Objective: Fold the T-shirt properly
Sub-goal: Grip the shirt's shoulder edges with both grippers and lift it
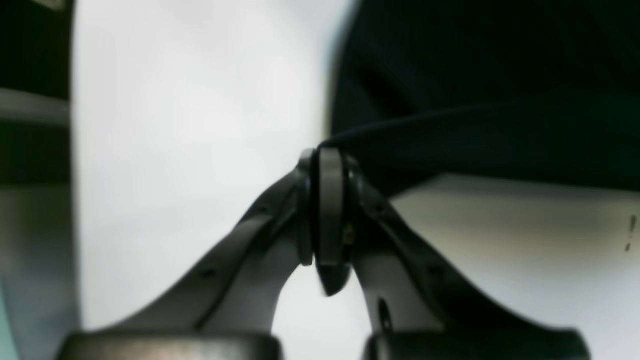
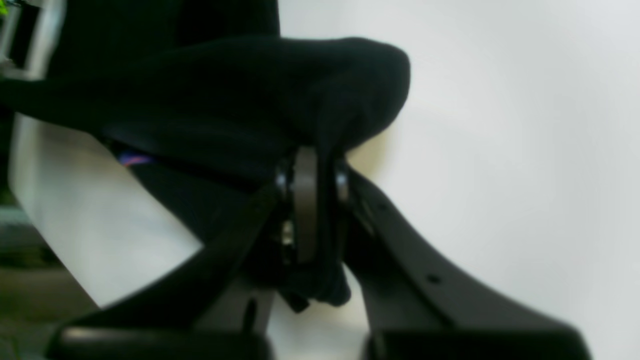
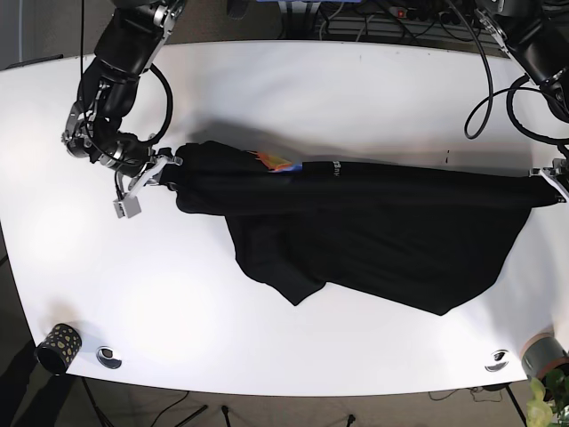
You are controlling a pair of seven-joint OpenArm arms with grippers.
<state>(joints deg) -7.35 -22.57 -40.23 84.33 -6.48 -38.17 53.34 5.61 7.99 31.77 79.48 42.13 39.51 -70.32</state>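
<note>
A black T-shirt (image 3: 373,222) lies stretched across the white table (image 3: 267,98), with a coloured print (image 3: 277,163) near its upper edge. My left gripper (image 3: 544,178) is at the base view's right, shut on the shirt's right end; in the left wrist view the jaws (image 1: 327,160) pinch a taut black fold (image 1: 475,120). My right gripper (image 3: 171,165) is at the base view's left, shut on the shirt's left end; in the right wrist view black cloth (image 2: 280,100) bunches over the closed jaws (image 2: 307,165). The held edge is lifted a little off the table.
A dark speckled cup (image 3: 55,345) stands at the table's front left corner, with a small round fitting (image 3: 110,357) beside it. Another round fitting (image 3: 498,360) sits at the front right. Cables (image 3: 356,20) run behind the table's far edge.
</note>
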